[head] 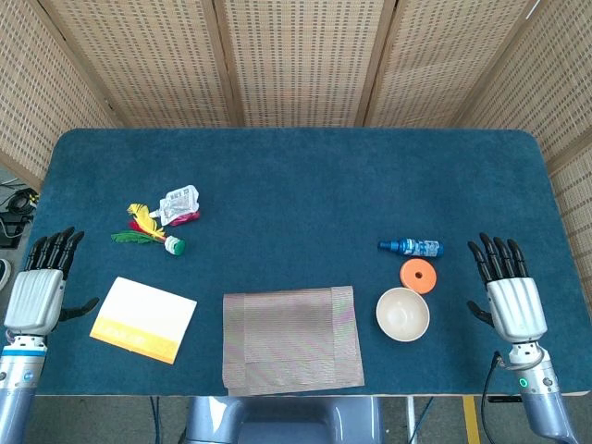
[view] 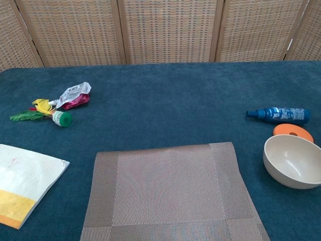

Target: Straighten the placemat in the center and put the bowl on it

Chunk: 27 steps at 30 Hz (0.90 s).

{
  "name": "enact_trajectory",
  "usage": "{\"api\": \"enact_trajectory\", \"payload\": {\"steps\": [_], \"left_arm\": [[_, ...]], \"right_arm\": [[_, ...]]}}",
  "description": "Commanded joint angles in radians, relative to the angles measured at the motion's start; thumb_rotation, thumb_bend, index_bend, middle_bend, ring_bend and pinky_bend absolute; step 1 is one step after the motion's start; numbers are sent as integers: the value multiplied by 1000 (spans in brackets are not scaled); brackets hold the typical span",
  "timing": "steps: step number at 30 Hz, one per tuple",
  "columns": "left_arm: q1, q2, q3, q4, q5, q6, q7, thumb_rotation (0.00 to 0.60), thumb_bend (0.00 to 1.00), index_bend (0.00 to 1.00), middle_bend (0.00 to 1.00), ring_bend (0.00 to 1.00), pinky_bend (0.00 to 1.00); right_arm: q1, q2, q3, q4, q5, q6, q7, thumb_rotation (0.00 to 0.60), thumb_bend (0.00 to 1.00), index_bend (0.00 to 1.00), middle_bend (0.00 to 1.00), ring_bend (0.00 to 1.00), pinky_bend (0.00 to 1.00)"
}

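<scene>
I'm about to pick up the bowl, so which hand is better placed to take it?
The right hand. The bowl sits right of the placemat, close to that hand, which is open with fingers spread. The left hand is at the left edge, beyond the placemat and the yellow-and-white packet.

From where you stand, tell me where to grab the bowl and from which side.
Grip the bowl by its rim on the side nearest the right robot hand: it stands upright and empty beside the placemat, that rim is unobstructed, and the orange disc crowds only its far edge.
</scene>
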<state>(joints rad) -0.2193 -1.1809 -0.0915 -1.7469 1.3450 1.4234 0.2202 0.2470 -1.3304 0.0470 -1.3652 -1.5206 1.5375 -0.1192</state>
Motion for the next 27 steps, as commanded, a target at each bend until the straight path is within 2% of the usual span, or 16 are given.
{"api": "enact_trajectory", "payload": {"steps": [1,6,8,10,14,21,24,27], "left_arm": [[0,0,0,2,2,-2,1,600,0,0,0,0,0],[0,0,-4,-1,5,-1,-1,600,0,0,0,0,0],[-1,1,-7,0,8,0,-1,600,0,0,0,0,0],[-3,0,-9,3,9,-4,-1,600,0,0,0,0,0],[-6,-2,-11,10,1,-14,-1,600,0,0,0,0,0],[-6,-4,-17,9,-3,-12,5,600,0,0,0,0,0],[-6,-4,-18,10,-5,-14,6,600,0,0,0,0,0],[-6,-3,-20,10,-9,-15,5,600,0,0,0,0,0]], "right_arm": [[-1,1,-12,0,-14,-21,15,600,0,65,0,0,0],[7,30,-72,-42,-65,-93,61,600,0,119,0,0,0],[20,49,-118,-50,-119,-133,83,600,0,143,0,0,0],[33,59,-163,-37,-187,-157,99,600,0,177,0,0,0],[43,47,-201,7,-263,-160,119,600,0,254,0,0,0],[71,13,-213,37,-295,-220,99,600,13,319,0,0,0],[96,-10,-205,54,-295,-256,113,600,103,355,0,0,0],[115,-36,-187,85,-282,-278,132,600,236,416,0,0,0]]}}
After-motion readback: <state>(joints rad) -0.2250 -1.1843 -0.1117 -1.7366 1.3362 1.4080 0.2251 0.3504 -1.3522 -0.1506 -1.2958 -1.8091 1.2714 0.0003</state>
